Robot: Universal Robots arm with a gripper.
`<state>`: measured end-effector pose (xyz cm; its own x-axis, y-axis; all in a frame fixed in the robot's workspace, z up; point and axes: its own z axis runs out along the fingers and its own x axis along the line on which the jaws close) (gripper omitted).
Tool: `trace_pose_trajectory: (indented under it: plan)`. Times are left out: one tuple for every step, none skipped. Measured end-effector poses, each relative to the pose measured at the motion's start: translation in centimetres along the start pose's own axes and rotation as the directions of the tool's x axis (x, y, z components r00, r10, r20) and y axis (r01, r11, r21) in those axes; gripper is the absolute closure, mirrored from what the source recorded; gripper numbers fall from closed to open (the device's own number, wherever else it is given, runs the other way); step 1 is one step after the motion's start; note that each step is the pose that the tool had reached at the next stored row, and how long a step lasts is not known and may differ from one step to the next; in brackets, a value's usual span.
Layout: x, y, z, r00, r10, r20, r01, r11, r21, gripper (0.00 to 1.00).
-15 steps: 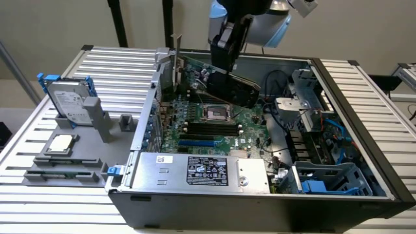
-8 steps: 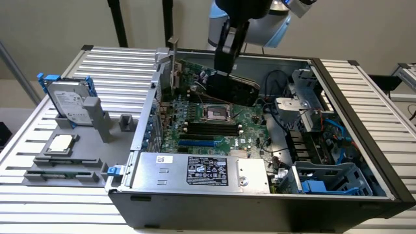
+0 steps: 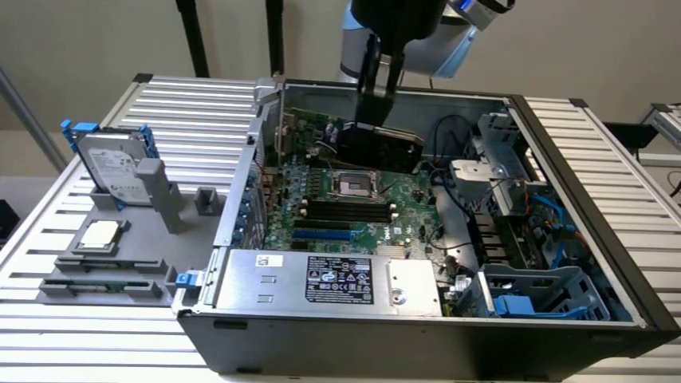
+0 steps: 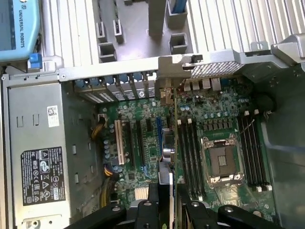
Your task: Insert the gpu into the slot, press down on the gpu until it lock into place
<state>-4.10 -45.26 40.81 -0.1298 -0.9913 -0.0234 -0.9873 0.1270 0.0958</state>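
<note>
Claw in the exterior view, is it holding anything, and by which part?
The claw grips the gpu by its upper edge.

a: how much of the gpu [image 3: 385, 148] does the wrist view give?
b: just its thin edge; both faces are hidden, and the gripper [image 4: 170, 207] is cut by the frame edge
a: and the slot [image 4: 158, 126]?
b: 1 end is clear, the rest sits behind the card, so whether they touch can't be told
a: the arm [image 3: 399, 24]?
b: cut off at the top of the exterior view
a: the label [image 3: 340, 279] on the power supply [image 3: 255, 275]?
b: print too small to read
</note>
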Motion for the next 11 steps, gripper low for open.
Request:
trace_pose_trajectory:
  plan:
    - [0.0,-0.01,0.10,0.9998,-0.019,0.0002,0.019,0.9998,-0.0005,0.74]
    - [0.0,-0.02,0.18,0.9993,-0.036,0.0003,0.036,0.9993,-0.0009,0.74]
    - [0.0,-0.03,0.29,0.9984,-0.056,0.0006,0.056,0.9984,-0.0014,0.74]
    - [0.0,-0.04,0.39,0.9973,-0.074,0.0008,0.074,0.9973,-0.0018,0.74]
    - [0.0,-0.05,0.51,0.9959,-0.090,0.0010,0.090,0.9959,-0.0023,0.74]
    - [0.0,-0.05,0.64,0.9948,-0.102,0.0020,0.102,0.9948,-0.0025,0.74]
    - [0.0,-0.03,0.80,0.9943,-0.107,0.0040,0.107,0.9943,-0.0024,0.74]
    - [0.0,0.01,0.98,0.9940,-0.109,0.0060,0.109,0.9941,-0.0019,0.74]
    - [0.1,0.05,1.16,0.9939,-0.110,0.0078,0.110,0.9940,-0.0015,0.74]
    - [0.1,0.09,1.35,0.9939,-0.110,0.0088,0.110,0.9939,-0.0013,0.74]
    - [0.1,0.16,1.53,0.9939,-0.110,0.0094,0.110,0.9939,-0.0008,0.74]
